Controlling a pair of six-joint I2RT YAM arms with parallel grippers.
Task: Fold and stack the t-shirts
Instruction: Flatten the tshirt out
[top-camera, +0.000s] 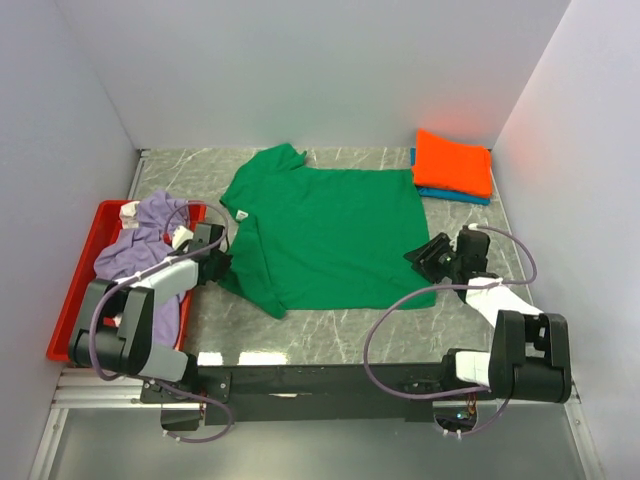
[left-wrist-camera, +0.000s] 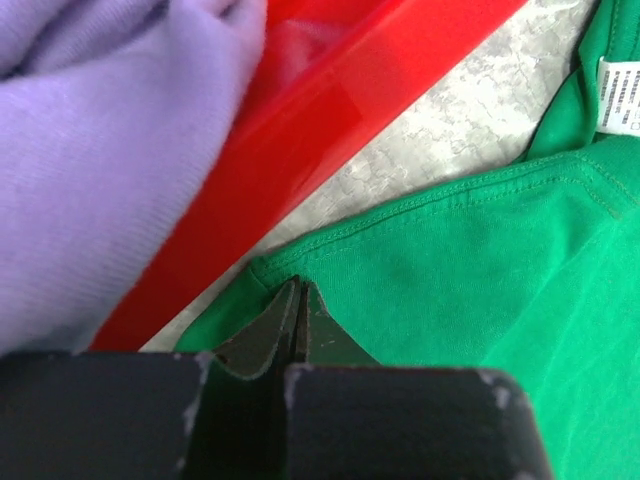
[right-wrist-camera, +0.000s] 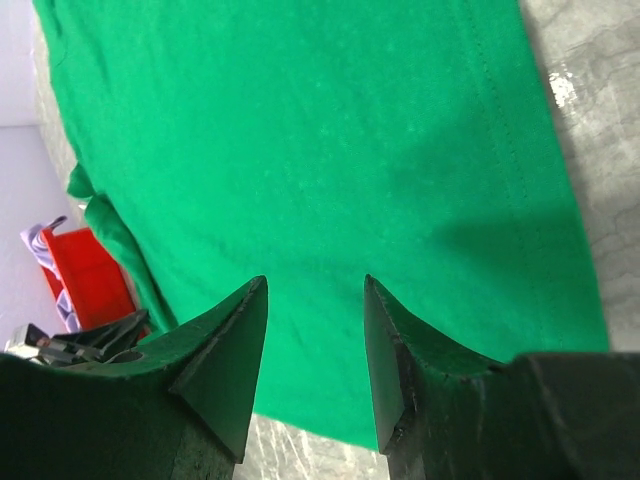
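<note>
Count: four t-shirts, two arms, one tray.

- One bright green cloth t-shirt (top-camera: 325, 235) lay spread flat on the grey marble-patterned table (top-camera: 330, 335), about the middle. Its collar pointed left and its hem right. A white neck label (left-wrist-camera: 620, 95) showed at the collar.
- One folded orange t-shirt (top-camera: 455, 162) sat in the far right corner, on top of one folded blue t-shirt (top-camera: 447, 194). Only a thin blue edge showed along the near side.
- One lavender t-shirt (top-camera: 140, 245) lay crumpled in the red plastic tray (top-camera: 75, 300) at the left edge of the table. Part of it draped over the tray's far end.

Left gripper (left-wrist-camera: 297, 300): jaws pressed together with barely a slit between the dark fingers. The tips sat at the near left sleeve edge of the green shirt, just beside the tray's right wall. Green cloth bunched on both sides of the tips, so it appeared pinched.

Right gripper (right-wrist-camera: 315, 285): jaws moderately apart and holding nothing. It was over the near right part of the green shirt, close to the hem, with flat green cloth visible through the gap. I could not tell whether the tips touched the fabric.

From overhead, the two grippers (top-camera: 218, 262) (top-camera: 428, 255) flanked the green shirt left and right.
</note>
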